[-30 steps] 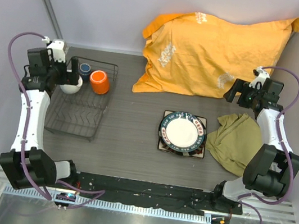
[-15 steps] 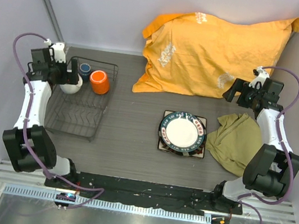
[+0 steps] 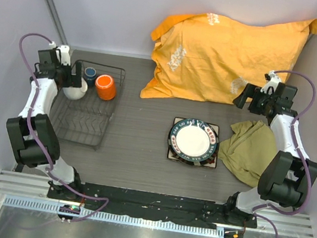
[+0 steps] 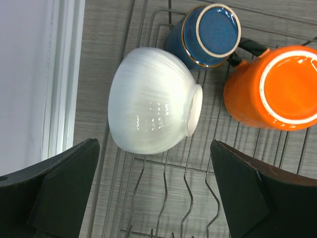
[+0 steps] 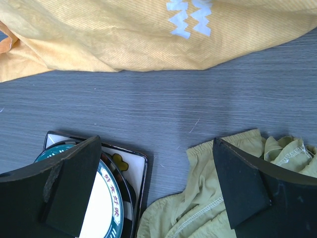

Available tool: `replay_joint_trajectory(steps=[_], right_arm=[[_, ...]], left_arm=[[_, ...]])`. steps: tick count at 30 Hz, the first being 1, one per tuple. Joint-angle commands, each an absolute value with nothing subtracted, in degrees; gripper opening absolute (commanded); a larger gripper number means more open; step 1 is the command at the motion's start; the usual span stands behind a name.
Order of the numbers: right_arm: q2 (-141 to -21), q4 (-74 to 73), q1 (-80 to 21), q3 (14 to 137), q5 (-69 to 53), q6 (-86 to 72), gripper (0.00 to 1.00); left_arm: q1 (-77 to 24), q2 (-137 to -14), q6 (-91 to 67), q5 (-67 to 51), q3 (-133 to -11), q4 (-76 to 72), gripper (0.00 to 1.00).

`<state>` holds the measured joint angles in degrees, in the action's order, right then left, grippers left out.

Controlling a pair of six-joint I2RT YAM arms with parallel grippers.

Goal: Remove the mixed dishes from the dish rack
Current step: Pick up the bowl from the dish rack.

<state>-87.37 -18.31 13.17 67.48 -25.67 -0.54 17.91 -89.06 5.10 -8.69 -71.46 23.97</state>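
The dark wire dish rack (image 3: 79, 126) stands at the left. At its far end are a white bowl (image 3: 75, 89) lying on its side, an orange mug (image 3: 105, 87) and a small dark blue cup (image 3: 89, 74). In the left wrist view the bowl (image 4: 148, 99), cup (image 4: 210, 34) and mug (image 4: 275, 89) sit on the rack bars (image 4: 178, 188). My left gripper (image 3: 76, 73) (image 4: 153, 145) is open and empty above the bowl. The round dark-rimmed plate (image 3: 193, 140) lies on the square flowered plate (image 3: 214, 128) at the table's middle. My right gripper (image 3: 244, 96) (image 5: 157, 144) is open and empty above the table.
A large orange pillow (image 3: 217, 56) lies at the back. An olive green cloth (image 3: 250, 148) lies right of the plates. In the right wrist view the pillow (image 5: 148, 34), cloth (image 5: 223, 198), round plate (image 5: 106, 208) and square plate (image 5: 131, 166) show. Walls close in on both sides.
My left arm has moved down toward the bowl, its gripper still open over the bowl. My right gripper has shifted slightly left. The dishes have not moved.
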Motion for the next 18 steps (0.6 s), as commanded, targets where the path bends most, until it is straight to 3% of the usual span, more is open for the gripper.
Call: replay_joint_trajectory(steps=[1,18], right_arm=[[-87.36,-16.96,12.75,68.73,-26.10,-0.62,1.00],[-87.54,-17.05,12.66,68.73,-25.66,-0.35,1.00]], left_arm=[[18.37,-90.44,6.41,-6.86,-74.79,19.95,1.00],[18.19,-95.27,7.65,-6.50,-76.47,18.19,0.99]])
